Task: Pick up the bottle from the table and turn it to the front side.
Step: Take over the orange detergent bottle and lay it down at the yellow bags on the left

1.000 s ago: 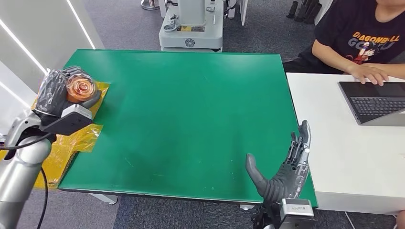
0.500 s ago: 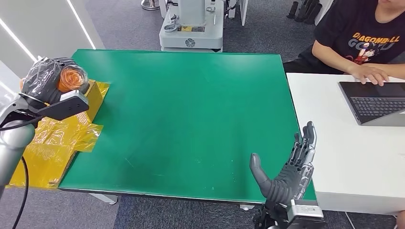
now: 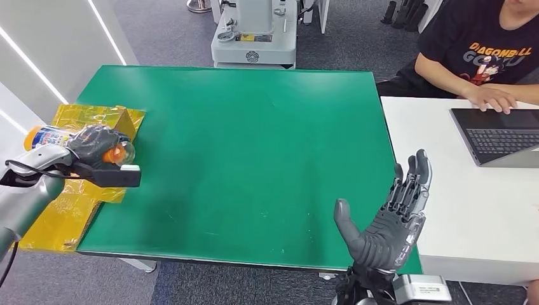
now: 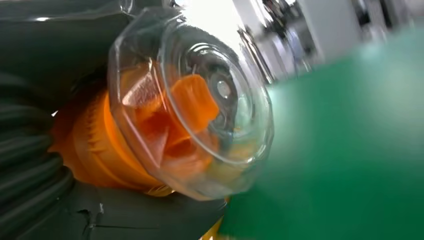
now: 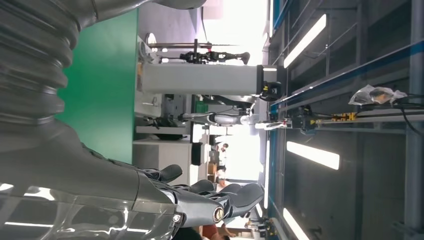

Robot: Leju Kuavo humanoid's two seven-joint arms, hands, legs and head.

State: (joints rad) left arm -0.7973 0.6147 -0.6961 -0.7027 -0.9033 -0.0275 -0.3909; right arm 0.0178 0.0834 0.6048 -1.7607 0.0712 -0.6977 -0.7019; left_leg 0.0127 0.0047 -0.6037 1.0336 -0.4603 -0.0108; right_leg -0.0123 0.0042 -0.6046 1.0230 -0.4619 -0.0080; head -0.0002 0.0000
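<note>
My left hand point(image 3: 92, 147) grips the bottle point(image 3: 54, 136) over the table's left edge. The bottle lies sideways, its clear cap with the orange nozzle point(image 3: 119, 153) pointing right and its blue and white labelled body sticking out to the left. Close up in the left wrist view, the clear cap point(image 4: 192, 107) and orange collar sit between the dark fingers point(image 4: 30, 165). My right hand point(image 3: 384, 222) is held up near the green table's point(image 3: 254, 146) front right corner, fingers spread and straight, holding nothing; its fingers point(image 5: 220, 200) show in the right wrist view.
A box covered in yellow tape sits at the table's left edge below the bottle. A white desk point(image 3: 457, 210) adjoins on the right with a laptop point(image 3: 499, 136) and a seated person point(image 3: 483, 51). A grey machine base point(image 3: 254, 38) stands behind the table.
My left hand has come down and tipped the bottle from cap-toward-camera to lying sideways, cap to the right. The right hand rose slightly, still spread.
</note>
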